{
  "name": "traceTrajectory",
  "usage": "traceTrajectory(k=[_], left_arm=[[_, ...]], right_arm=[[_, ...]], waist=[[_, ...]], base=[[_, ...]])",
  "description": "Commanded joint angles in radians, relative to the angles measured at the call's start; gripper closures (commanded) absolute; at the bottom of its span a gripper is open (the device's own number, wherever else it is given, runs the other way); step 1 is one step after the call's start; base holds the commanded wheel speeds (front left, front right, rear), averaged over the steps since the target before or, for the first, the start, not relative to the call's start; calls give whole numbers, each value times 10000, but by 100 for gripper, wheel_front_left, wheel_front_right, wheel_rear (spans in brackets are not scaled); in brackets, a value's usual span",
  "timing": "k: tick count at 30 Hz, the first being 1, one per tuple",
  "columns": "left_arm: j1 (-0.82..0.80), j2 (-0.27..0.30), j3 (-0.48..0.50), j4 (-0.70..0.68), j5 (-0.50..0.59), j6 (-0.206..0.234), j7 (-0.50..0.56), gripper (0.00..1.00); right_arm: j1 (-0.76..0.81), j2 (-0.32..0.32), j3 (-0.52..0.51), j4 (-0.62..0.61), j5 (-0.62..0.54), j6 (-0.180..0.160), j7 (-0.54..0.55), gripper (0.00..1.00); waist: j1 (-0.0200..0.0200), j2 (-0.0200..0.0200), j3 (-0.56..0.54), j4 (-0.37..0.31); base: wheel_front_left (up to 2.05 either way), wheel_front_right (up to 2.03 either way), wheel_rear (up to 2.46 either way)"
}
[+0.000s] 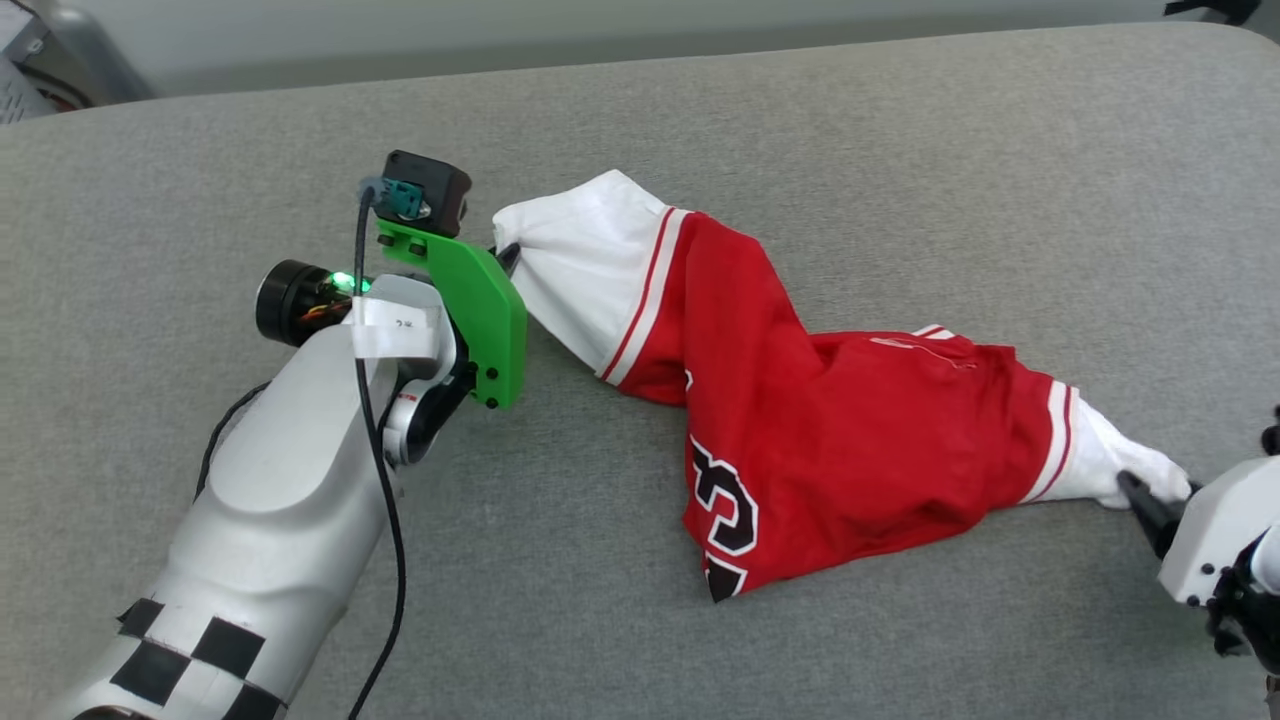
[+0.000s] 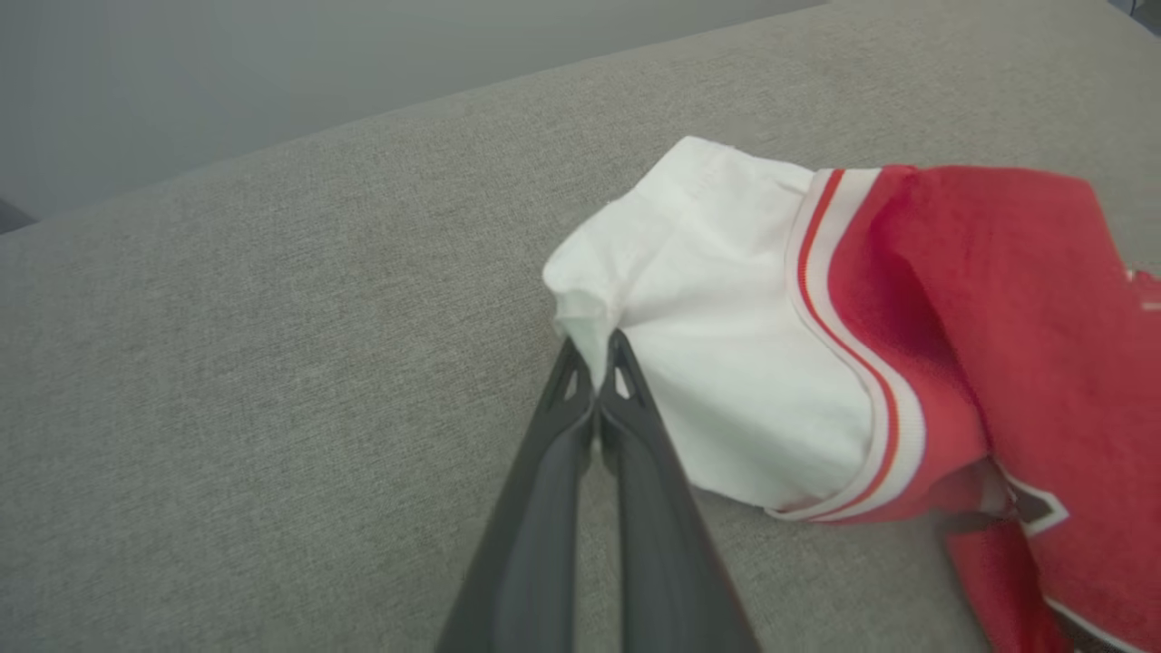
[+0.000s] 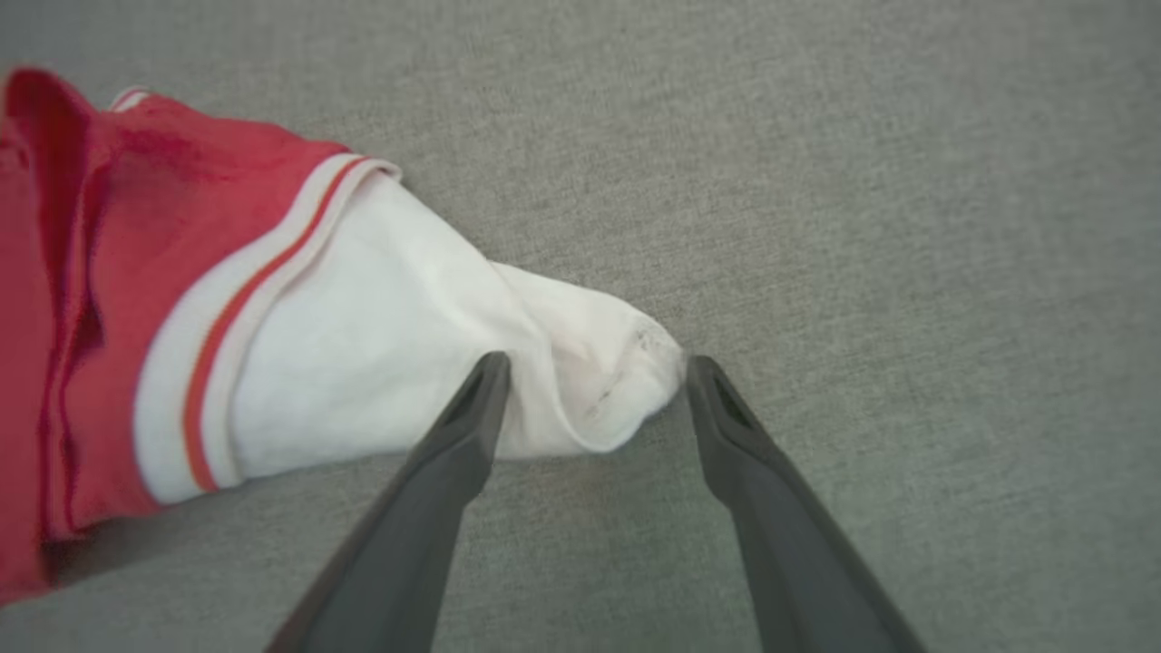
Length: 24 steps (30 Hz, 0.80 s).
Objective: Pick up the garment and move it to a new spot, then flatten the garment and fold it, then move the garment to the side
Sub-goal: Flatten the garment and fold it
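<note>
Garment [image 1: 850,430]: wrist views show left end effector [image 2: 594,349] clamped on sleeve [image 2: 726,363], right end effector [image 3: 596,367] spread around other sleeve [image 3: 381,345].

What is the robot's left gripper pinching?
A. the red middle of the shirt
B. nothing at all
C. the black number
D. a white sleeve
D: the left gripper is shut on the edge of a white sleeve of the garment.
</note>
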<state>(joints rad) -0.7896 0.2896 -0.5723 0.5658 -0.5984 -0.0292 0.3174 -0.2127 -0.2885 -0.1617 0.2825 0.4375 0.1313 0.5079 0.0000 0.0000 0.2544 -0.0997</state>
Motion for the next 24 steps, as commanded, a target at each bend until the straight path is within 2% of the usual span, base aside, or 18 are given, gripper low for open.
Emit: traceTrajectory(k=[1, 6, 7, 8, 9, 18, 24], left_arm=[[223, 105, 7, -303, -20, 141, 72, 100], [512, 283, 26, -1107, -66, 363, 242, 100], [579, 328, 33, -1255, -79, 402, 272, 100], [630, 367, 41, -1363, -90, 432, 294, 100], [697, 419, 56, -1487, -108, 471, 325, 100], [1056, 673, 86, -2114, -213, 701, 537, 100], [1256, 940, 265, -2439, -206, 754, 115, 100]], right_arm=[[-126, -108, 246, 269, 161, -6, 405, 0], [-140, -258, 1016, 807, 754, -6, 1697, 0], [-143, -272, 1082, 864, 848, -6, 1793, 51], [-145, -281, 1160, 901, 921, -6, 1875, 68], [-175, -298, 1219, 914, 1007, -6, 1865, 100], [-502, -650, 1574, 1144, 1299, -6, 1648, 100], [-664, -856, 1020, 668, 1096, -6, 312, 100]], waist=[[0, 0, 95, 210], [0, 0, 205, 377], [0, 0, 225, 397], [0, 0, 236, 404], [0, 0, 247, 404], [0, 0, 199, 370], [0, 0, 43, 321]], base=[[0, 0, 0], [0, 0, 0], [0, 0, 0], [0, 0, 0], [0, 0, 0], [0, 0, 0], [0, 0, 0]])
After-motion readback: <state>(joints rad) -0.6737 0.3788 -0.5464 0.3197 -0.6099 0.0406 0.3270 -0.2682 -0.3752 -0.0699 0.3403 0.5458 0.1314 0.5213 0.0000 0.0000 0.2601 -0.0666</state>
